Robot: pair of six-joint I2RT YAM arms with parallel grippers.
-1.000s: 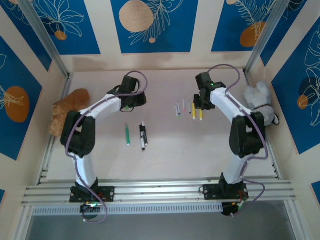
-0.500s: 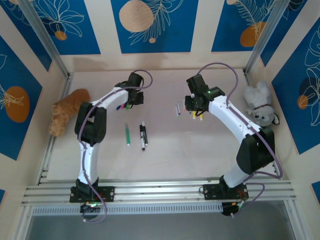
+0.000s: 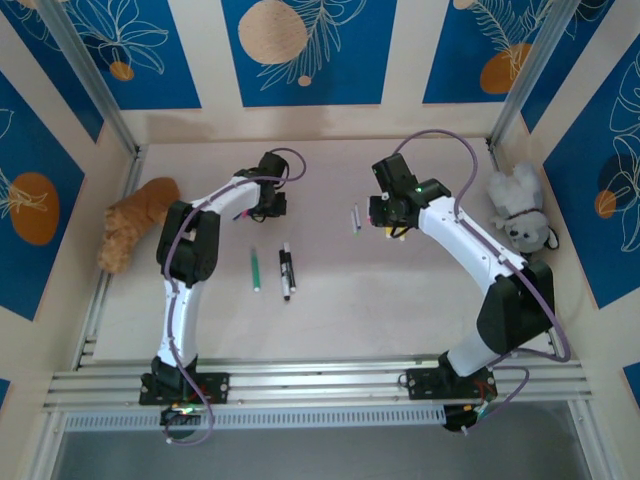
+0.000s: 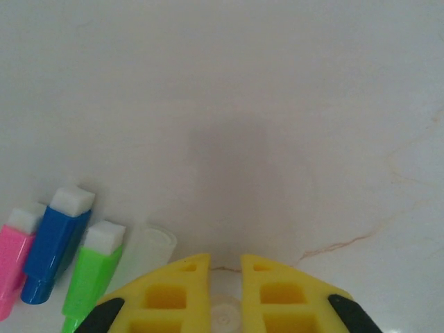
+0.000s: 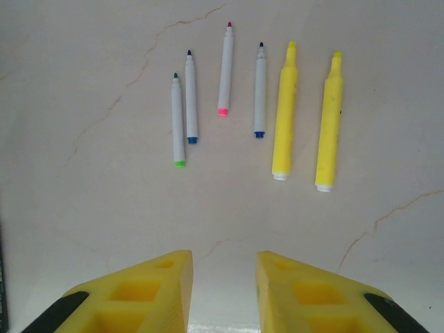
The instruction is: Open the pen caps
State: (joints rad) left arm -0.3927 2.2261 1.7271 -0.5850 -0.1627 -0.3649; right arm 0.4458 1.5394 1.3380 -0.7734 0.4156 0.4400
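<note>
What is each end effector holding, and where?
The right end effector is open and holds nothing. The left end effector has a small pale thing in its narrow gap; I cannot tell what.

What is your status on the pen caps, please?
Right fingers open, empty, by six uncapped pens. Left fingers close together beside loose pink, blue, green caps. Green pen, black pen lie mid-table. Nothing blocking.

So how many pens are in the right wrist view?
6, left to right in that view: green-ended pen, blue-ended pen, pink-ended pen, another blue-ended pen, two yellow pens. None seems hidden there.
</note>
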